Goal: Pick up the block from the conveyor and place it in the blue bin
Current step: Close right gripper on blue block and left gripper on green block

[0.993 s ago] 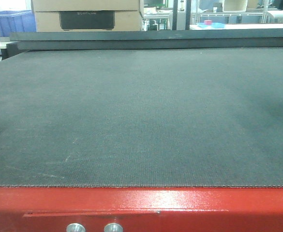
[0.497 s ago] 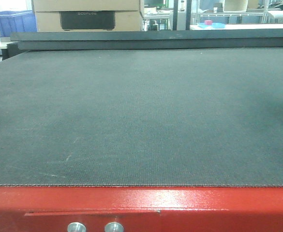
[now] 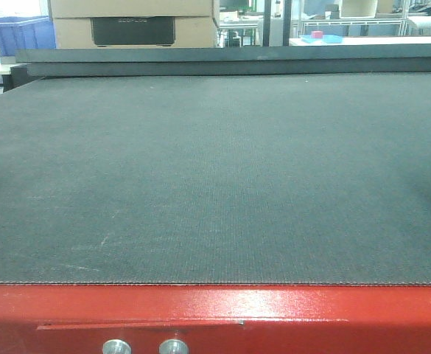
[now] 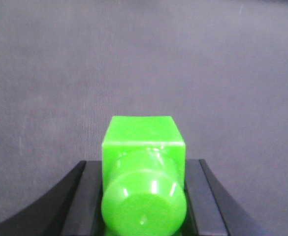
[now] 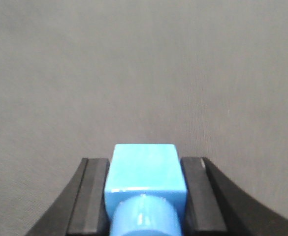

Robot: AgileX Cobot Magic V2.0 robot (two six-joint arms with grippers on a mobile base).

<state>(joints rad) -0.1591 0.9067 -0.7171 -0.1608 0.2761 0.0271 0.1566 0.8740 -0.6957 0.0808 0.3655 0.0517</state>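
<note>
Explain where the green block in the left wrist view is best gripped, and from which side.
Grip the green block on the two flat, parallel side faces of its square end, one finger from each side, as the left gripper holds it over the conveyor. The rounded end nearer the camera looks curved and glossy, so pads would probably seat less firmly there.

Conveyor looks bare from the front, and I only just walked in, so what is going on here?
Both arms have a block in hand. The left pincer is shut on a green block, and the right pincer is shut on a blue block, each over the grey conveyor belt. In the front view the belt carries nothing and neither arm shows. Neither block is in a bin yet.
</note>
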